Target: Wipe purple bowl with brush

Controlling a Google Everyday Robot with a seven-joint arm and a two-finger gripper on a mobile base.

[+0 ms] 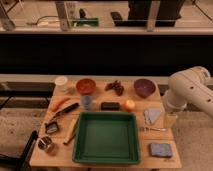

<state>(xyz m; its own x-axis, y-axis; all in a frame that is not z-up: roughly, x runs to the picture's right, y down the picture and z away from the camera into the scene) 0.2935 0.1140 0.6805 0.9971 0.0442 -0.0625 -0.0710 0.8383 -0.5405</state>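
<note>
The purple bowl (pixel 145 87) stands upright at the back right of the wooden table. The brush (pixel 62 117) lies at the left of the table, its black handle slanting down to a dark rectangular head (pixel 51 127) near the left edge. My arm (pixel 191 90) comes in from the right, and my gripper (pixel 171 120) hangs over the table's right edge, in front of the purple bowl and far from the brush. It holds nothing that I can see.
A green tray (pixel 106 160) fills the front middle. An orange-red bowl (pixel 85 86), white cup (pixel 61 82), carrot-like thing (pixel 60 103), wooden-handled tool (pixel 71 132), metal cup (pixel 46 145), black block (pixel 110 106), orange fruit (pixel 129 105), grey cloth (pixel 152 116) and blue sponge (pixel 160 149) lie around it.
</note>
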